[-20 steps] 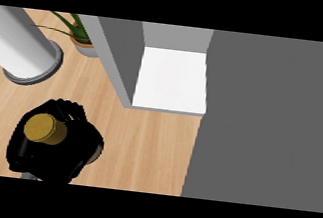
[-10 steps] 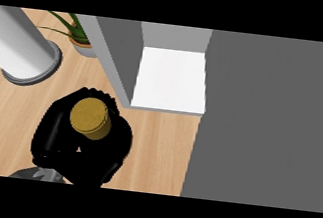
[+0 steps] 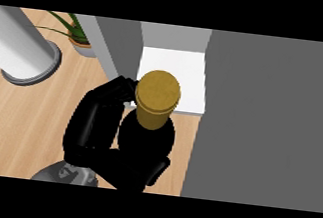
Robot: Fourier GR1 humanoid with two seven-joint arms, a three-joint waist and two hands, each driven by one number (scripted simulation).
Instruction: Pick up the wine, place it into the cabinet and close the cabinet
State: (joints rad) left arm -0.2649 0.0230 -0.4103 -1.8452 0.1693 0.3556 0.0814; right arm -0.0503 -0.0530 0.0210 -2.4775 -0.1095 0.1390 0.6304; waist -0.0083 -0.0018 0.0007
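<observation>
**Wine at the cabinet mouth, held in the left hand**

Head view: we see the left hand (image 3: 97,124) with its black fingers curled round the wine (image 3: 157,92), gripping the dark body below the gold cap. The bottle stands close to upright, and we look almost straight down on the cap. The cap overlaps the front left corner of the white shelf (image 3: 175,65) inside the cabinet (image 3: 117,45), while the body shows over the table (image 3: 14,124) in front of it. We cannot tell whether the base is off the table. The right hand does not show. A broad grey panel (image 3: 275,119) fills the right side; we cannot tell whether it is the door. A grey cylinder (image 3: 15,51) and a plant (image 3: 75,34) stand well to the left.

We judge the step in hand to be carrying the wine in. To do it well, we would keep the bottle upright, shift it right so that it clears the grey wall at the opening's left, and set it well inside on the shelf, leaving room for the door to close.

Against the frame half a second ago, the cap has come up and to the right: then it lay short of the shelf's front edge, now it covers that edge. It also looks larger, so we judge it raised. The cylinder and plant have not moved.
</observation>
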